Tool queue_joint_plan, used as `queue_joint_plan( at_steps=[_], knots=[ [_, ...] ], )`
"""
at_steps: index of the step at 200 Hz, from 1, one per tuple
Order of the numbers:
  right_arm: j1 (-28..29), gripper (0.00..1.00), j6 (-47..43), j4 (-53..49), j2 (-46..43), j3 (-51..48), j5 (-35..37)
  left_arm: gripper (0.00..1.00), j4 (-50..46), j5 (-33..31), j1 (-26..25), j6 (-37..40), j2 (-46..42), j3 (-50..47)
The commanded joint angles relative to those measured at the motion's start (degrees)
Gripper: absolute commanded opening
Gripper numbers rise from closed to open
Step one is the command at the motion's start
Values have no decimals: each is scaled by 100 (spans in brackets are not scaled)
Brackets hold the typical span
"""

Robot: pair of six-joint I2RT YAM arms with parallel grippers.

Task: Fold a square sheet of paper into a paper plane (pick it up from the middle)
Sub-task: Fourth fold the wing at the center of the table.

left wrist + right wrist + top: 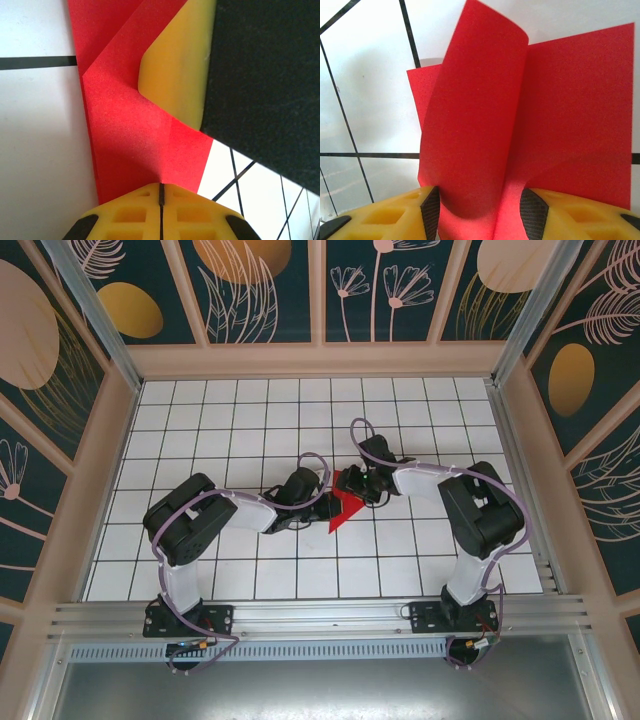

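From the top camera I saw the square sheet of paper (pixel 342 506) near the middle of the table (pixel 230 410), partly folded and standing up a little. The left gripper (pixel 318 502) met it from 9 o'clock, and the right gripper (pixel 366 486) from about 2 o'clock.

In the left wrist camera, the left gripper (pixel 161 192) had its fingers pressed together on the paper's (pixel 135 135) edge at 6 o'clock. A yellow finger (pixel 175 65) of the right gripper lay against the red at 1 o'clock.

In the right wrist camera, the right gripper (pixel 481 212) had its fingers apart. A curled flap of the paper (pixel 560 110) sat in the gap and rose toward 12 o'clock.

I judged that a fold was being laid. To do it well, the left clamp should hold firm as an anchor. The right fingers should bring the flap over slowly, match the edges, and only then press along the crease, because such thin paper slides and buckles easily.
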Motion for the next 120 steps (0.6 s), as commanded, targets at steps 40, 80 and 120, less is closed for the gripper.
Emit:
queue_joint_plan(
  at_steps=[40,80,120],
  knots=[
    [125,53,-92,-657,986,-421,597,9,-296,-107,-9,25,31,50],
    [119,53,-41,-651,1017,-429,579,8,-400,-207,-3,8,18,50],
    [91,52,-5,-646,803,-366,390,5,-598,-177,3,5,146,52]
  ],
)
